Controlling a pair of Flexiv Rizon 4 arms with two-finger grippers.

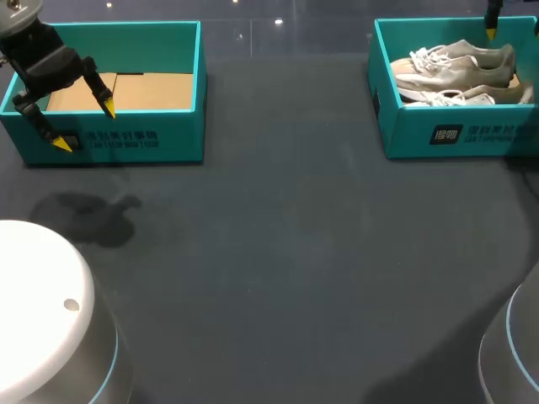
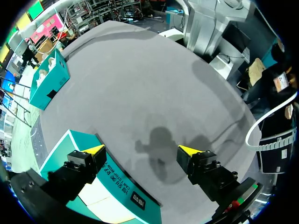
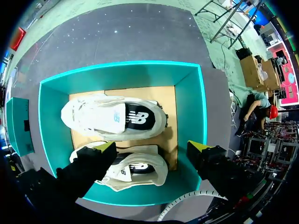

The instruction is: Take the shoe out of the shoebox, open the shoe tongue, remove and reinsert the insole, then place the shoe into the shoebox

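Left claw spread, straddling box front wall, upper left; right claw spread over shoes in shoebox, upper right; grey table between.

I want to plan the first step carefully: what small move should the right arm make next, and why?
Probably lower the right end effector onto the shoe beneath it. It is open and hangs above the shoebox, gripping nothing, and that shoe stands upright under the fingers, beside the second shoe.
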